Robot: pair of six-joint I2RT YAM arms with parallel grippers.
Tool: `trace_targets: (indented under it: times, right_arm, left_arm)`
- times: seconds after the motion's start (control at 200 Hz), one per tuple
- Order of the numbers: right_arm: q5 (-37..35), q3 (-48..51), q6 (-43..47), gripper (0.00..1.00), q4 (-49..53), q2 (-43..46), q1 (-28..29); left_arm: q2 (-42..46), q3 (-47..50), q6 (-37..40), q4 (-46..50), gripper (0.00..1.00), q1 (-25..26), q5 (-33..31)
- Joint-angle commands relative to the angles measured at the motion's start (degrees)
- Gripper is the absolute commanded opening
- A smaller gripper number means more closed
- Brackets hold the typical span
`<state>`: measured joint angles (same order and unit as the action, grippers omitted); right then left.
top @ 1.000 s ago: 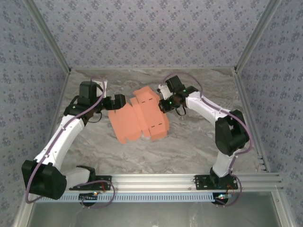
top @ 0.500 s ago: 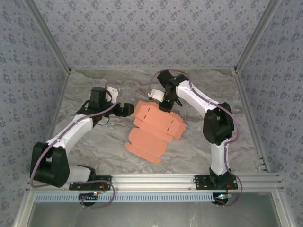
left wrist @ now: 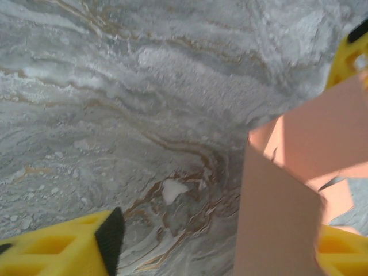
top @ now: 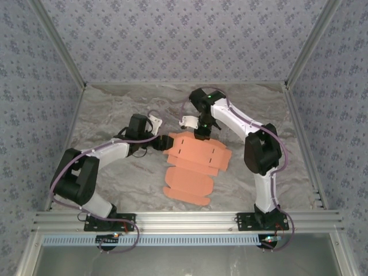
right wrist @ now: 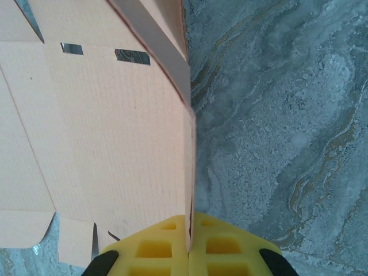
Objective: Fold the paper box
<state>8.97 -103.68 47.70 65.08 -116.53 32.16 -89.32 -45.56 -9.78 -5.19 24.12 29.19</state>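
The paper box [top: 195,164] is a salmon-orange die-cut blank with rounded flaps, spread across the middle of the marble table. My right gripper [top: 201,133] is at its far edge. In the right wrist view the yellow fingers [right wrist: 150,248] are pressed together on a raised edge of the blank [right wrist: 103,126], so the right gripper [right wrist: 190,230] is shut on it. My left gripper [top: 167,142] is at the blank's left edge. In the left wrist view that gripper [left wrist: 218,241] is open, with an upright flap [left wrist: 279,218] between the jaws, close to the right finger [left wrist: 342,253] and far from the left finger [left wrist: 86,247].
The marble table top [top: 115,172] is bounded by an aluminium rail [top: 190,218] at the near edge and by patterned walls on the other three sides. Both arms reach inward over the table's far half.
The blank has swung from a tilted pose left of centre to lie flatter, nearer the middle. The left arm has reached right to its left edge and its jaws have narrowed. The right gripper still holds.
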Motion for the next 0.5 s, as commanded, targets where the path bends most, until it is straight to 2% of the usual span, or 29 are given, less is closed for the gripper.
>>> trace_targets:
  times: [0.0,0.12,0.195,0.245,0.305,0.36,0.4,0.425,0.47,0.485,0.495]
  right_arm:
    - [0.79,-1.75,4.73,0.06,1.35,-0.74,-0.61]
    - [1.00,-1.75,5.05,0.06,0.97,-0.55,-1.18]
    - [1.23,-1.75,4.43,0.07,-0.36,-0.21,-1.60]
    - [0.70,-1.87,3.30,0.09,-1.58,-0.06,-1.84]
    - [1.04,-1.92,2.55,0.14,-2.75,0.40,-2.11]
    - [1.30,-1.59,1.45,0.18,-4.93,1.21,-2.38]
    - [1.76,-0.91,-0.99,0.26,-6.73,2.20,-2.78]
    - [3.05,-0.79,-2.36,0.40,-7.22,2.84,-3.26]
    - [6.21,-0.67,-5.50,0.44,-7.46,4.08,-4.53]
    - [7.25,-0.65,-6.69,0.63,-7.49,4.50,-5.09]
    - [7.98,-0.65,-7.39,0.69,-7.59,4.78,-5.38]
  left_arm:
    - [0.84,0.88,0.56,-4.89,0.55,0.14,3.03]
    - [1.53,1.96,1.97,-6.49,0.40,0.09,6.58]
    - [1.01,1.43,3.08,-6.09,0.24,0.05,10.91]
    - [0.54,0.64,3.93,-5.44,0.13,0.05,13.39]
    - [-0.26,-0.15,4.62,-5.03,0.04,0.03,15.28]
    - [-1.04,-0.70,4.30,-5.14,0.00,0.05,15.53]
    - [-1.53,-0.78,3.07,-5.62,0.00,0.05,14.98]
    - [-1.70,-0.82,2.00,-6.15,0.00,-0.02,14.36]
    - [-1.95,-0.55,-0.57,-7.68,0.00,0.04,13.53]
    - [-1.97,-0.34,-1.66,-8.51,0.00,0.04,13.22]
    - [-1.99,-0.12,-2.33,-9.22,0.00,0.05,13.03]
